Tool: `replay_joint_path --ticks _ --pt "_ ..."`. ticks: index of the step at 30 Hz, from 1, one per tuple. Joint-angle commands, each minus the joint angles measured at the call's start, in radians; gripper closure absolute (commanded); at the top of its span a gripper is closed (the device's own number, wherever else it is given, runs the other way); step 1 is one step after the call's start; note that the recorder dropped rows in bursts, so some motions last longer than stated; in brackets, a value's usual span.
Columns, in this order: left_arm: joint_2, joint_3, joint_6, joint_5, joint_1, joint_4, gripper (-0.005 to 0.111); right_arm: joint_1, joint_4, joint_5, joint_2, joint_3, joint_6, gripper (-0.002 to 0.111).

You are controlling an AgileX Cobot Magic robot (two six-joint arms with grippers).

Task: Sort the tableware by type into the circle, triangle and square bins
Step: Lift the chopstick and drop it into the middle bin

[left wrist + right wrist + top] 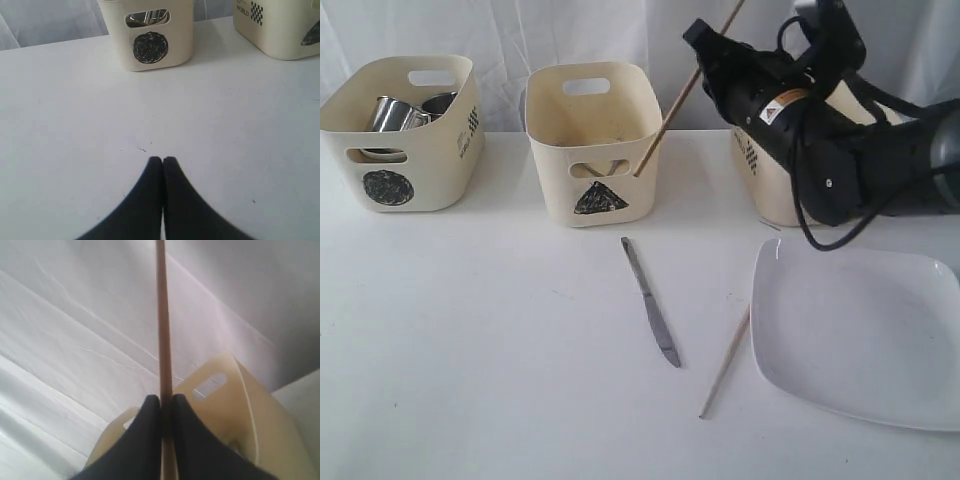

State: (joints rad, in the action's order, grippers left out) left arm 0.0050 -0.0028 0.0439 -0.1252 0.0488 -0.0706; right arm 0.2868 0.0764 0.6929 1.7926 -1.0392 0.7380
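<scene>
My right gripper (705, 55) (165, 399) is shut on a wooden chopstick (672, 115) (161, 315), held slanted in the air. Its lower end shows against the front right corner of the triangle bin (592, 140). The second chopstick (725, 362) and the steel knife (651, 301) lie on the table in front of that bin. To their right sits the large white square plate (865, 335). The circle bin (405, 130) (150, 47) at the left holds steel mugs (392, 113). My left gripper (162, 160) is shut and empty over bare table. The right arm mostly hides the square bin (760, 180).
A white cloth backdrop (570, 30) hangs behind the bins. In the right wrist view a cream tub (235, 405) with a cut-out handle lies beyond the fingers; its mark does not show. The left wrist view catches a corner of the triangle bin (285, 30).
</scene>
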Motion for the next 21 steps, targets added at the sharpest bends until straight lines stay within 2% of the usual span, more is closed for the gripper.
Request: replay_joint_path --ticks 1,8,15,17,18,21 --pt "-0.005 0.003 0.003 -0.002 -0.001 0.006 0.107 -0.019 -0.152 0.024 0.067 -0.131 0.036 0.108" --pt "-0.005 0.003 0.003 -0.002 -0.001 0.006 0.107 -0.043 -0.161 -0.093 0.169 -0.326 0.015 0.108" --pt "-0.005 0.003 0.003 -0.002 -0.001 0.006 0.107 -0.043 -0.162 -0.309 0.341 -0.584 -0.14 0.108" --pt "-0.005 0.003 0.003 -0.002 -0.001 0.006 0.107 -0.041 -0.213 -0.351 0.38 -0.652 -0.168 0.106" --pt "-0.005 0.003 0.003 -0.002 -0.001 0.006 0.107 -0.039 -0.263 -0.351 0.4 -0.694 -0.171 0.1" --pt "-0.005 0.003 0.003 -0.002 -0.001 0.006 0.107 -0.039 -0.281 -0.356 0.423 -0.757 -0.171 0.096"
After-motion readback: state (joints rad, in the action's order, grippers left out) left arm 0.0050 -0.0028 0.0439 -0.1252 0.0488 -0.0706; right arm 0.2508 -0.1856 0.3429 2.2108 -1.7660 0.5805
